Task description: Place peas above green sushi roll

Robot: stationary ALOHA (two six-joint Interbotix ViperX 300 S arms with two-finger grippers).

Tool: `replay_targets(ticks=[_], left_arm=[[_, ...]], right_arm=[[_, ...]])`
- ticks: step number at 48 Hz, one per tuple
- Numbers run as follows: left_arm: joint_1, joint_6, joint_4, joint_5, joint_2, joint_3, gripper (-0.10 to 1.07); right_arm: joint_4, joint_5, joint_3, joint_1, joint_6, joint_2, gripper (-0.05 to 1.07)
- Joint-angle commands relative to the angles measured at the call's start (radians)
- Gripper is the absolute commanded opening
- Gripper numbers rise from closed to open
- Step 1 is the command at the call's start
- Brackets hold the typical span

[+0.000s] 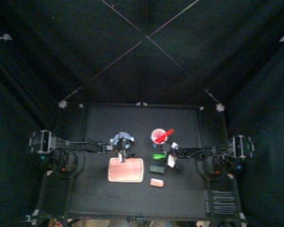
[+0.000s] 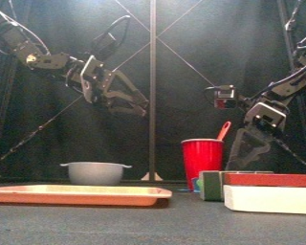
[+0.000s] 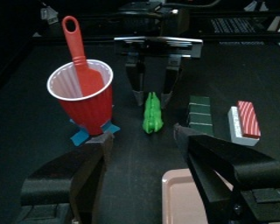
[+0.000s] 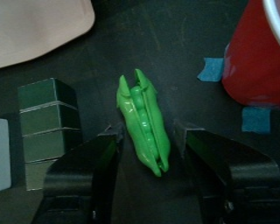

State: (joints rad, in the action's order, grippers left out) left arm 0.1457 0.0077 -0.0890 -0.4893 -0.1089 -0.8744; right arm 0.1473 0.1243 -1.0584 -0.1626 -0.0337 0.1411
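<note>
The green pea pod [image 4: 143, 122] lies flat on the black table, between the red cup [image 4: 265, 52] and the dark green sushi roll [image 4: 49, 118]. My right gripper [image 4: 150, 136] is open, low over the pod, with one jaw on each side of it. The left wrist view shows this too: the right gripper [image 3: 153, 80] over the far end of the pod [image 3: 152, 112], with the green roll [image 3: 201, 114] beside it. My left gripper [image 3: 149, 149] is open and empty, held high above the table, left of the cup [image 2: 203, 158].
The red cup holds a red spoon [image 3: 78, 52] and stands by blue tape marks [image 4: 209, 67]. A red-and-white sushi piece [image 3: 245, 121] lies beside the green roll. A pink tray [image 2: 79, 194] is at the front left, and a grey bowl [image 2: 95, 172] stands behind it.
</note>
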Motion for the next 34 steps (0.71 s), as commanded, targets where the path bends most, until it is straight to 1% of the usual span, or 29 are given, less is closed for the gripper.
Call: replay_targets(ticks=[1, 34], left_arm=[[0.005, 0.000, 0.002, -0.009, -0.005, 0.011, 0.93], [0.005, 0.000, 0.002, -0.008, -0.006, 0.006, 0.93]], right_arm=[[0.000, 0.003, 0.018, -0.002, 0.000, 0.011, 0.87], [-0.018, -0.046, 0.060, 0.006, -0.002, 0.015, 0.88]])
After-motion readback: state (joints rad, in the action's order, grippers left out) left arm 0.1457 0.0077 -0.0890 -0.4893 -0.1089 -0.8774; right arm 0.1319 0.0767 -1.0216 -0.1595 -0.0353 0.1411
